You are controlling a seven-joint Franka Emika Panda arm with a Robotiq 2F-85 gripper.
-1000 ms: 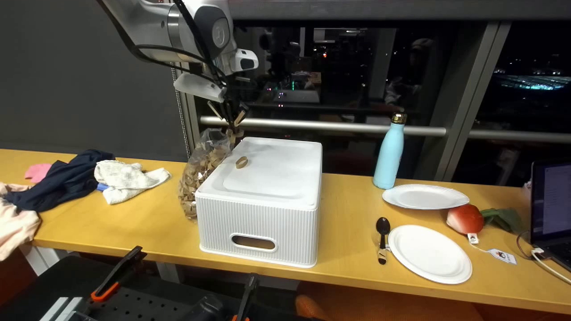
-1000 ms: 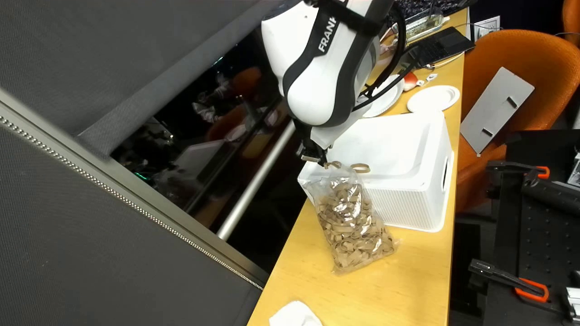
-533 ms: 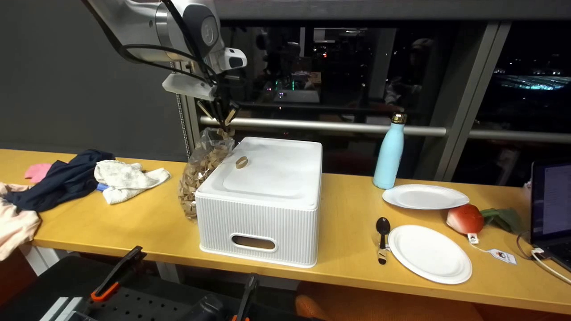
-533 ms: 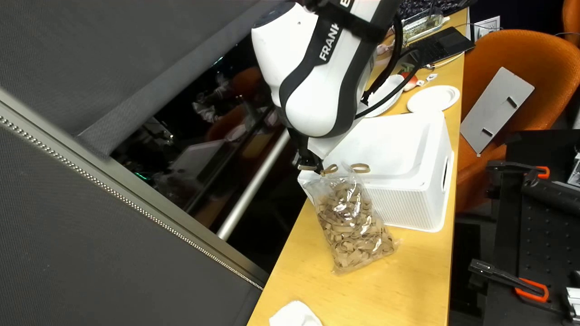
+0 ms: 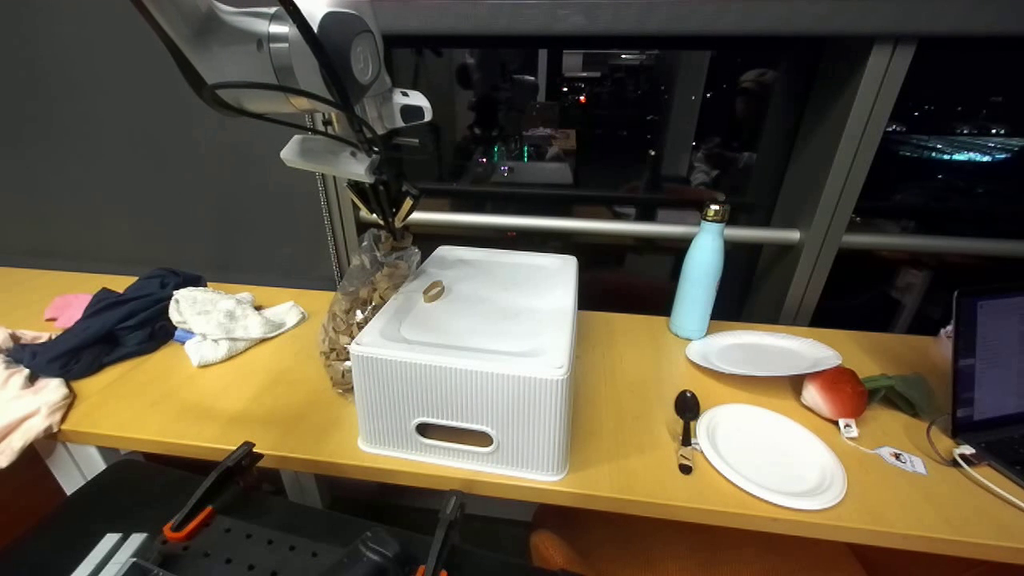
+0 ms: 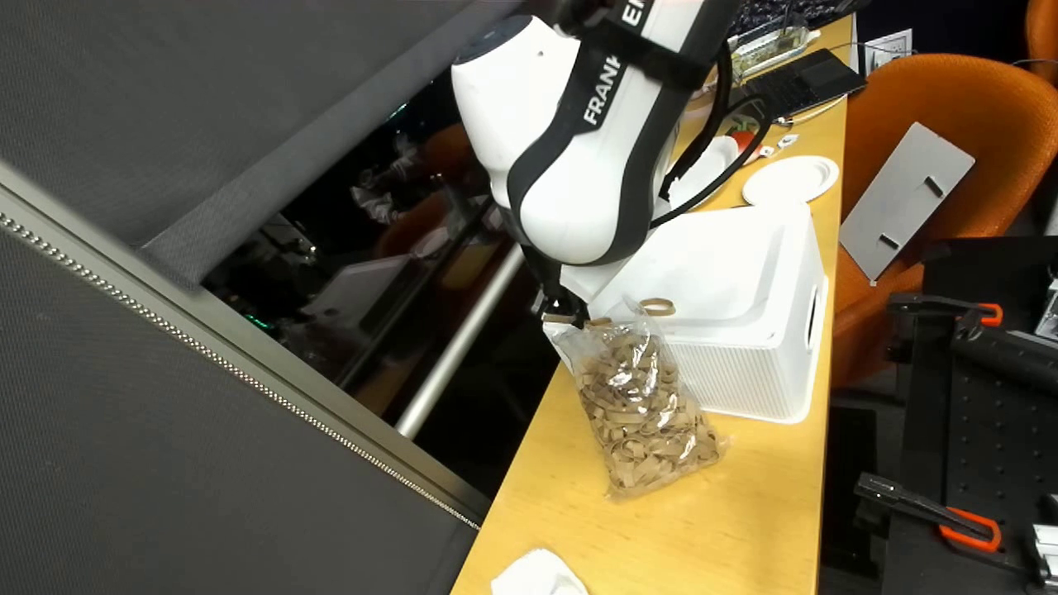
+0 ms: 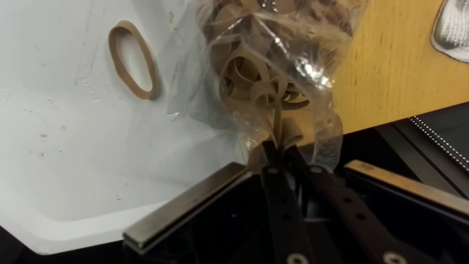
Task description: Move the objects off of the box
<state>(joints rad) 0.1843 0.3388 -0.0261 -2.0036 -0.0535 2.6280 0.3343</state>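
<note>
Basically, we've got a long pale-wood counter [image 5: 624, 384] set along a dark window [image 5: 640, 152], w/ a metal rail [image 5: 576, 226] across the glass & teal lights [image 5: 956, 148] showing thru one pane. Dark grey blind [image 5: 160, 160] hangs next to it, bead chain [image 6: 240, 373] along its edge. Counter's smooth, w/ faint grain in the wrist view.

Abt mid-counter sits the white box [image 5: 488, 396]: ribbed walls, scuffed flat top, slot handle facing the front. We see one tan ring [image 7: 148, 66] lying loose on that top, near the side where the clear bag [image 6: 636, 384] stands on the counter, packed w/ similar bands [image 6: 657, 463]. Bag's just beside the box; we can't tell if they touch. The hand [image 7: 281, 146] is at the bag's top, tips close tog., pinching a second band [image 7: 291, 132] btwn them.

Past the box, along the counter: blue bottle [image 5: 698, 280] upright, dark spoon [image 5: 686, 432] right by a round plate [image 5: 772, 456], rear plate [image 5: 764, 353] behind that, red-&-white toy [image 5: 832, 392] w/ green leaves, then a laptop [image 5: 988, 360]. Opp. end has white cloth [image 5: 228, 320], navy cloth [image 5: 104, 336], peach cloth [image 5: 32, 408], pink cloth [image 5: 68, 308].

Rm side: orange chair [image 6: 959, 91] w/ a pale panel [image 6: 901, 202] on it, wall outlet [image 6: 888, 49] near the laptop, plus a black pegboard [image 5: 264, 548] w/ clamps [image 5: 216, 483].
</note>
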